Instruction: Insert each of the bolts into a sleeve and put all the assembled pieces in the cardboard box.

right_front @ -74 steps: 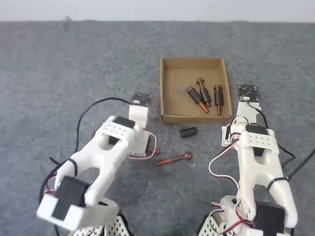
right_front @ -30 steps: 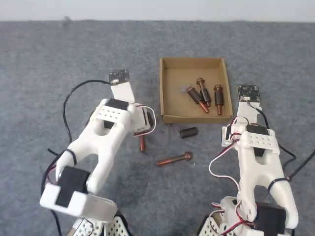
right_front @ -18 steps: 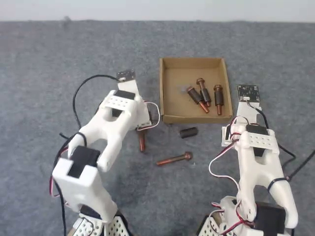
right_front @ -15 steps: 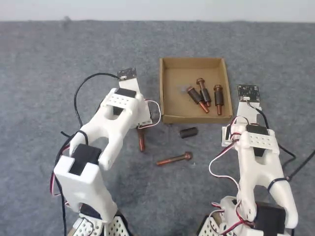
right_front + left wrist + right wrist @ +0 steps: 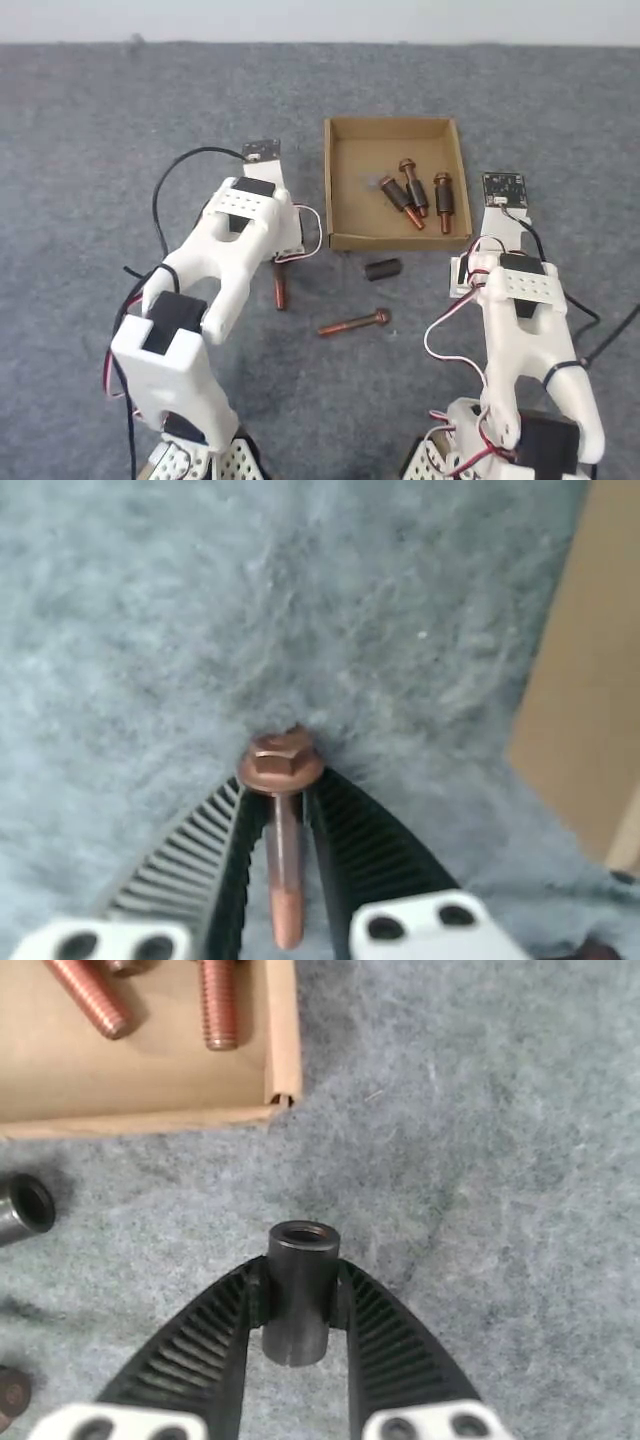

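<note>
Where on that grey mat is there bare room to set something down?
The grey carpet is bare left of the open cardboard box and along the far edge behind it. It is crowded just in front of the box: a loose black sleeve and a loose copper bolt lie there.

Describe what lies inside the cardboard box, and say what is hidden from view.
In the high view, three sleeved bolts lie on the cardboard box floor: left bolt, middle bolt, right bolt. Each dark sleeve covers its bolt's mid-shank; nothing else shows inside.
</note>
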